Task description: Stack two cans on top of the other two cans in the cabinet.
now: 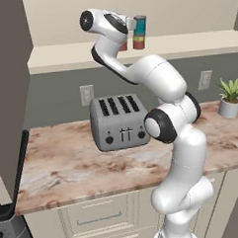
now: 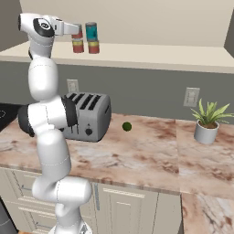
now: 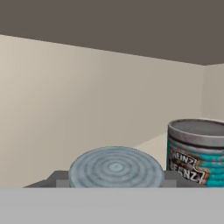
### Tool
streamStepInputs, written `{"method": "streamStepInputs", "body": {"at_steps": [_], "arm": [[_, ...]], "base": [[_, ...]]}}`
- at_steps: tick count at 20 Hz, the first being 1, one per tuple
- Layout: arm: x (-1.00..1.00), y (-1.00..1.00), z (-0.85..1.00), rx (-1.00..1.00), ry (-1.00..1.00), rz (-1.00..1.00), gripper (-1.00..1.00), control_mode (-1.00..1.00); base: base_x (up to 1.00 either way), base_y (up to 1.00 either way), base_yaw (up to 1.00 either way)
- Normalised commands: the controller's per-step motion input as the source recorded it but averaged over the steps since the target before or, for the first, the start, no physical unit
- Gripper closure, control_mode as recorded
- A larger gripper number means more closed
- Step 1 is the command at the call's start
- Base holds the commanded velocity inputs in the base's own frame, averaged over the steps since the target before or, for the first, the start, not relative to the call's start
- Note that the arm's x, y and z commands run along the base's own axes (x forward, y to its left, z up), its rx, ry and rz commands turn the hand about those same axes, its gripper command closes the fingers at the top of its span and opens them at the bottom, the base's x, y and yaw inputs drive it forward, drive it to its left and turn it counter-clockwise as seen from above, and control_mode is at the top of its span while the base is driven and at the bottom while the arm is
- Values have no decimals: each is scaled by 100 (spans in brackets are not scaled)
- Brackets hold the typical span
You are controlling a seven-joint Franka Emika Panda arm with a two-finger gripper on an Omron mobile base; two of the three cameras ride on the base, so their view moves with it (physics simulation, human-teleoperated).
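Gripper (image 2: 77,31) closed on a red can (image 2: 78,33), atop another red can (image 2: 78,45) near cabinet shelf (image 2: 137,55) front edge. Teal can (image 2: 91,32) stacked just beside.

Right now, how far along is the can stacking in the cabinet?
Done: the teal can sits on a red can. In hand: the jaws of the gripper are shut on the second red can, over the last red can. Left: release it and withdraw.

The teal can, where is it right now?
The teal can stands on a red can on the cabinet shelf, just right of the gripper.
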Motion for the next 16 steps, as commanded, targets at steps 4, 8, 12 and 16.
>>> {"method": "streamStepInputs", "body": {"at_steps": [4,8,12,16], "arm": [[0,0,0,0,0,0,100,-100],[0,0,0,0,0,0,100,-100],[0,0,0,0,0,0,100,-100],[0,0,-5,0,0,0,100,-100]], "base": [[0,0,0],[0,0,0],[0,0,0],[0,0,0]]}}
